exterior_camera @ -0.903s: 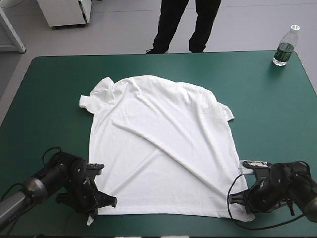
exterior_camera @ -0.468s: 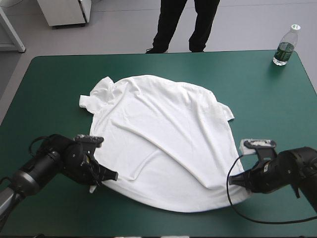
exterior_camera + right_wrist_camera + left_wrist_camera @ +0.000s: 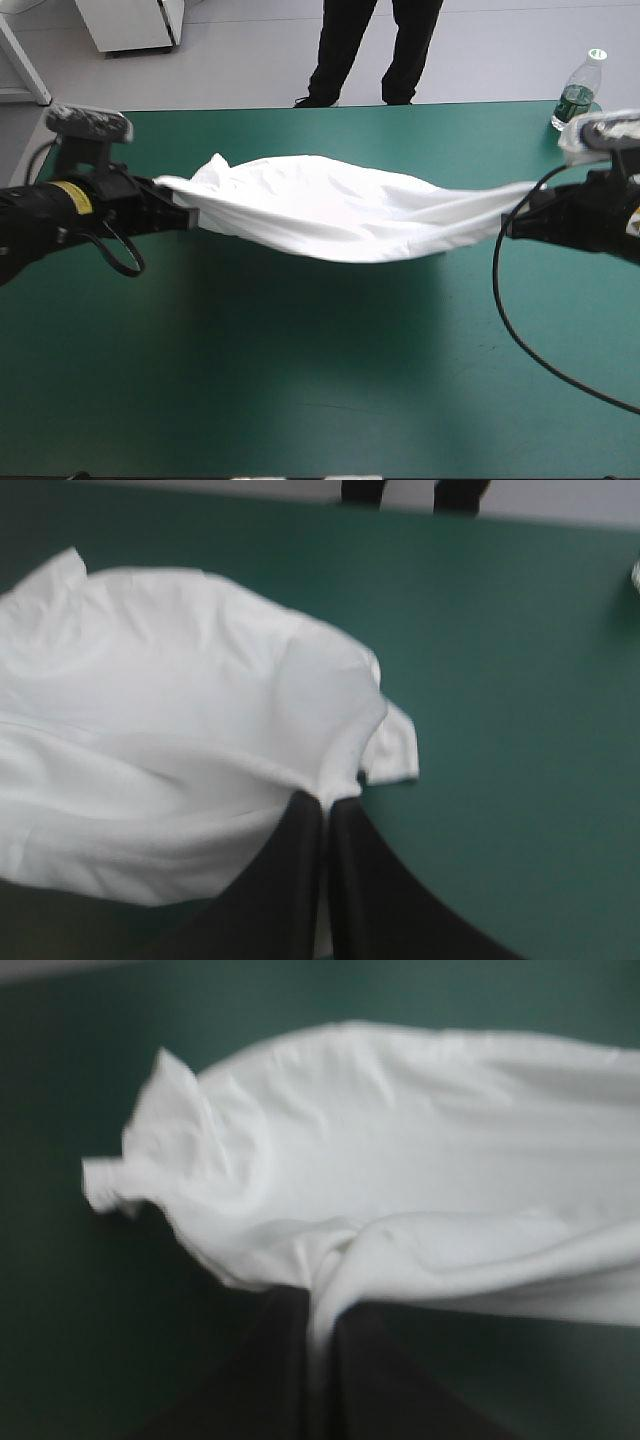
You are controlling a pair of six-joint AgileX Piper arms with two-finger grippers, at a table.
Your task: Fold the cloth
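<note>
The T-shirt [image 3: 340, 210] is plain white, the cover [image 3: 300, 380] teal-green, left claw [image 3: 318, 1305] and right claw [image 3: 325, 805] black.

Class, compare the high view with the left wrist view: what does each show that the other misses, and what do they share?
Only the high view shows the right gripper, the T-shirt sagging between both arms, and a water bottle at the far right corner of the teal-green cover. Only the left wrist view shows up close the white fabric pinched between the left gripper's black fingers, all but shut. Both show the T-shirt and the cover.
</note>
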